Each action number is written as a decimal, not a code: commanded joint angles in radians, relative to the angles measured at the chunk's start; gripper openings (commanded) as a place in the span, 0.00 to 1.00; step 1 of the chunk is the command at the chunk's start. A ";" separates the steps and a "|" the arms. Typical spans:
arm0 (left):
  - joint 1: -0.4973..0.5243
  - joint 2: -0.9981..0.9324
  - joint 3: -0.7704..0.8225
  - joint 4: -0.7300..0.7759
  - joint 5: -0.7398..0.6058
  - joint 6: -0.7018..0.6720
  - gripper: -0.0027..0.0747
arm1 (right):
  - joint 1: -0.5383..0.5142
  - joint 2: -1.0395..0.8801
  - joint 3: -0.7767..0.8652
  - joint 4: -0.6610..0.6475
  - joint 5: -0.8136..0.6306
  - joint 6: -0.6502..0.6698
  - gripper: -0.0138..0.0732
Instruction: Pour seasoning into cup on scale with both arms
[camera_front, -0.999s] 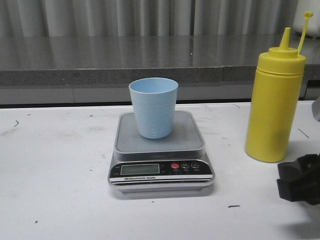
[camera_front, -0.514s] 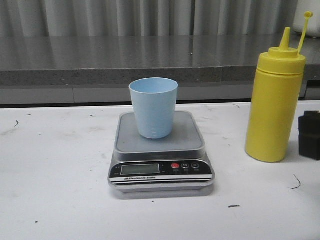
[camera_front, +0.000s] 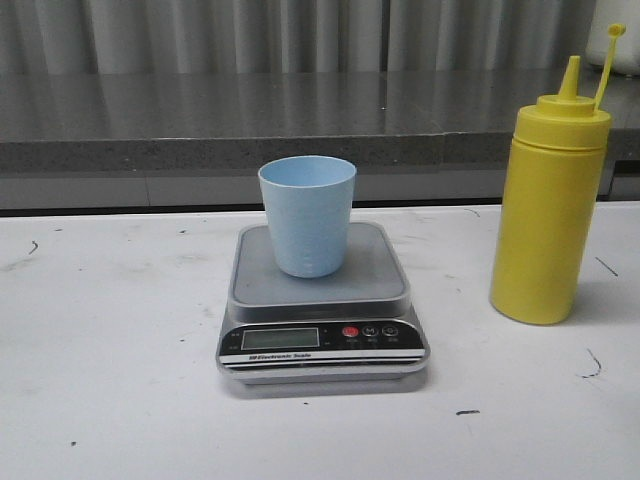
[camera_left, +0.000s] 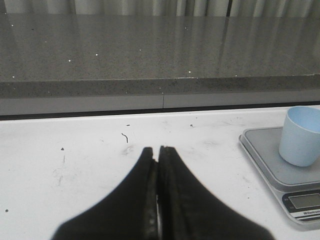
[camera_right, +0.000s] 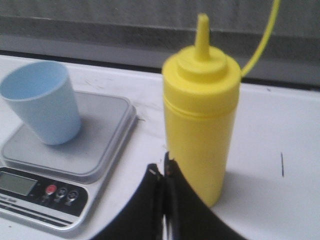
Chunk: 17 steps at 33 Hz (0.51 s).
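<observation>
The pale blue cup (camera_front: 307, 215) stands upright on the silver-grey scale (camera_front: 320, 300) in the middle of the white table. The yellow seasoning bottle (camera_front: 548, 200) stands upright to the right of the scale, nozzle uncapped, cap strap sticking up. Neither gripper shows in the front view. In the left wrist view my left gripper (camera_left: 158, 150) is shut and empty over bare table, left of the scale (camera_left: 280, 170) and cup (camera_left: 301, 135). In the right wrist view my right gripper (camera_right: 163, 172) is shut and empty, just in front of the bottle (camera_right: 200, 120), with the cup (camera_right: 42, 102) and scale (camera_right: 65, 150) beside it.
A dark grey stone counter (camera_front: 250, 120) runs along the back of the table, with a grey curtain behind it. Small dark marks dot the white table top (camera_front: 110, 350).
The right gripper, seen at the front view's right edge a second ago, moved up and out of that view. Cup, scale and bottle have not moved.
</observation>
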 joint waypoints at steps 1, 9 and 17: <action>-0.001 0.010 -0.025 -0.009 -0.083 -0.012 0.01 | -0.003 -0.129 -0.076 0.006 0.094 -0.068 0.03; -0.001 0.010 -0.025 -0.009 -0.083 -0.012 0.01 | -0.003 -0.353 -0.109 0.003 0.294 -0.069 0.03; -0.001 0.010 -0.025 -0.009 -0.083 -0.012 0.01 | -0.003 -0.524 -0.109 -0.034 0.487 -0.069 0.03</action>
